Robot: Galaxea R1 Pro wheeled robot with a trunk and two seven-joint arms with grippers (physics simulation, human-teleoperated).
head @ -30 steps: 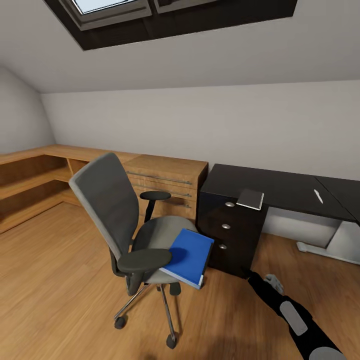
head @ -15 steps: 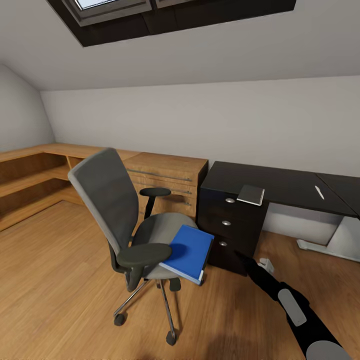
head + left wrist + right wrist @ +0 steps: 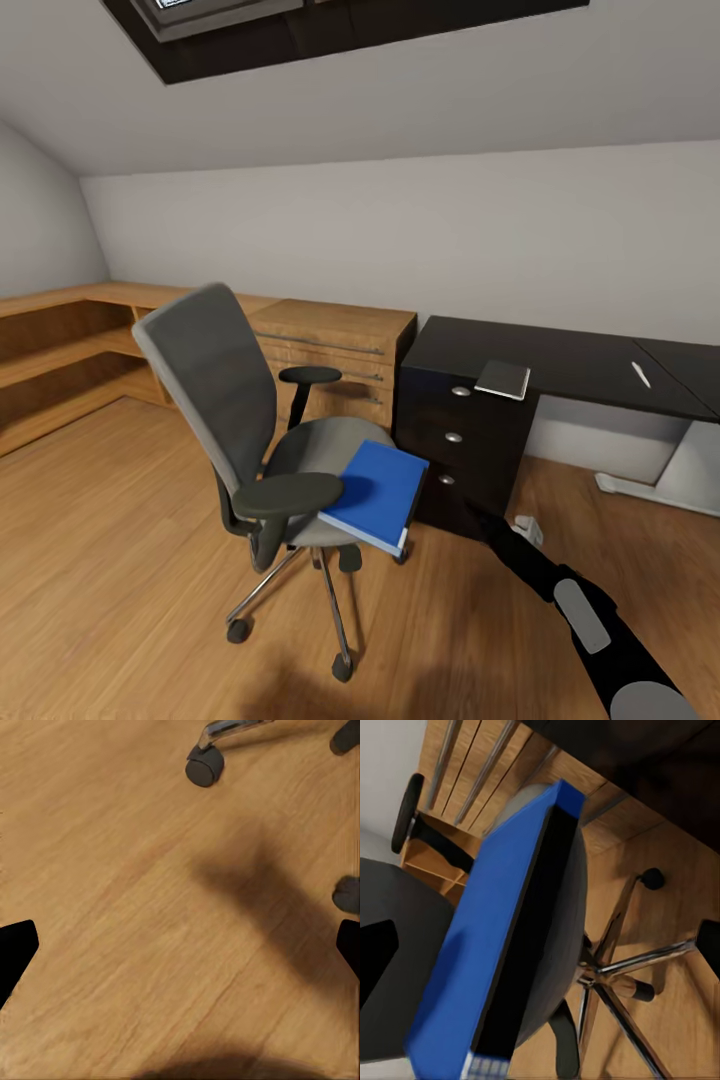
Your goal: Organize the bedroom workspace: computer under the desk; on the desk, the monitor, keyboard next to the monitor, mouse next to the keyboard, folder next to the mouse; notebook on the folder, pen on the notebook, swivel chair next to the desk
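- The folder (image 3: 374, 494) lies on the swivel chair (image 3: 262, 440) seat, centre of the head view, overhanging its front edge.
- The desk (image 3: 560, 365) stands at right.
- Right gripper (image 3: 497, 528) reaches toward the folder, apart from it, jaws spread wide.
- Left gripper (image 3: 180, 949) over the floor (image 3: 112, 870), jaws wide.

The swivel chair (image 3: 250, 420) stands on the wood floor (image 3: 120, 560) and carries the folder (image 3: 375, 495) at its seat's right edge. Right of it, the desk (image 3: 560, 365) bears a notebook (image 3: 502, 379) and, further right, a pen (image 3: 641, 375).

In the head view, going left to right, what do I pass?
Wooden shelving → swivel chair → folder → notebook → pen.
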